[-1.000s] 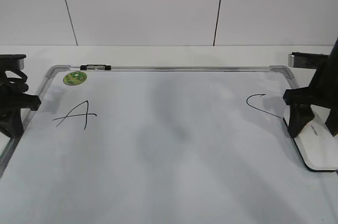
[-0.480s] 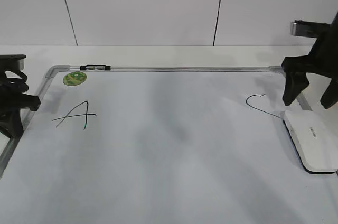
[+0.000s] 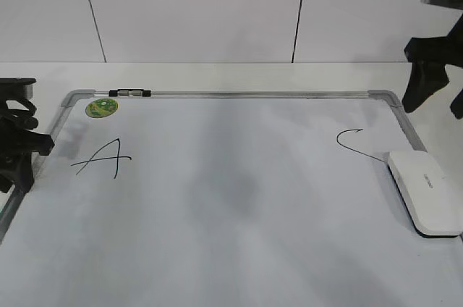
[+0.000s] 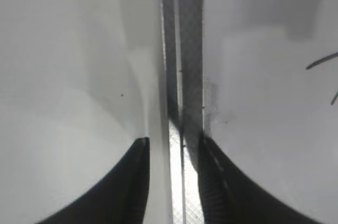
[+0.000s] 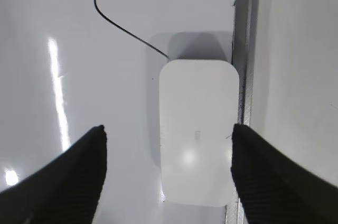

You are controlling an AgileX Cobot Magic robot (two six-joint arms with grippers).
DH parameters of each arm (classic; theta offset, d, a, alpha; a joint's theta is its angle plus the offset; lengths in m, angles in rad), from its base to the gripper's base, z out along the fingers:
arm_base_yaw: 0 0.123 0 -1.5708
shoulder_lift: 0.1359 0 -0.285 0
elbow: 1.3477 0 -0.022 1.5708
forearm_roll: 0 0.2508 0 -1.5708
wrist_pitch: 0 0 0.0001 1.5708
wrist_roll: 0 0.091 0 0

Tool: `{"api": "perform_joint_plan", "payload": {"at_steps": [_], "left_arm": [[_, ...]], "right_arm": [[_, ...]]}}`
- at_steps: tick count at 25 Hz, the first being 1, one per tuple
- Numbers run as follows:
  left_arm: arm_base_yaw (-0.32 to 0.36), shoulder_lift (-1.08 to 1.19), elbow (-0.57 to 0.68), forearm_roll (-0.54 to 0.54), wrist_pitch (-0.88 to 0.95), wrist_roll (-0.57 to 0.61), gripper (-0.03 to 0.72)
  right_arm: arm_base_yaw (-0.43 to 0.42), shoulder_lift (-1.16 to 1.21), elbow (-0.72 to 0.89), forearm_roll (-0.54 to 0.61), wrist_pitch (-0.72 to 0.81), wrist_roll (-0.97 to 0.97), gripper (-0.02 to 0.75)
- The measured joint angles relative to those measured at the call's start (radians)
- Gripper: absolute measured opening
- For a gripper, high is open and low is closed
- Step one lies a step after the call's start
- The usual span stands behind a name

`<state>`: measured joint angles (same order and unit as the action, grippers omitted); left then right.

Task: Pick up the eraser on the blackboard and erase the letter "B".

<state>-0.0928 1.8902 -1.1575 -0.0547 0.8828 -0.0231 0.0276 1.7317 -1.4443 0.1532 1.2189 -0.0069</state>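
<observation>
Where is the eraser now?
The eraser lies on the blackboard at its right edge, just below the letter C, free of the open right gripper.

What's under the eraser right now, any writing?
The eraser lies flat on the blackboard by its right frame, free of the open right gripper. The tail of the C runs up to its top-left corner; anything under it is hidden.

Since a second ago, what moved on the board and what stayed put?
The right gripper let go of the eraser and rose up and away toward the back; its jaws are open wide. The eraser stayed lying at the right edge of the blackboard, beside the letter C. The left gripper, the letter A and the green sticker did not move.
</observation>
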Motion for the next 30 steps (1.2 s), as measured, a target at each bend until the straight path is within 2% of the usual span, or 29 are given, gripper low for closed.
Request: {"api": "perform_joint_plan", "payload": {"at_steps": [2,5,14,23,30], "left_arm": [[0.000,0.000,0.000,0.001,0.000,0.000,0.266],[0.000,-0.012,0.000,0.002,0.000,0.000,0.290],[0.000,-0.195,-0.002,0.019,0.144,0.001,0.298],[0.000,-0.519,-0.002,0.021,0.252,0.001,0.298],[0.000,-0.816,-0.002,0.044,0.333,0.001,0.288]], "right_arm": [[0.000,-0.037,0.000,0.007,0.002,0.007,0.561],[0.000,-0.084,0.000,0.009,0.005,0.007,0.561],[0.000,-0.288,0.043,0.024,0.009,0.007,0.554],[0.000,-0.634,0.244,0.036,0.026,-0.016,0.553],[0.000,-0.914,0.373,-0.025,0.036,-0.028,0.552]]}}
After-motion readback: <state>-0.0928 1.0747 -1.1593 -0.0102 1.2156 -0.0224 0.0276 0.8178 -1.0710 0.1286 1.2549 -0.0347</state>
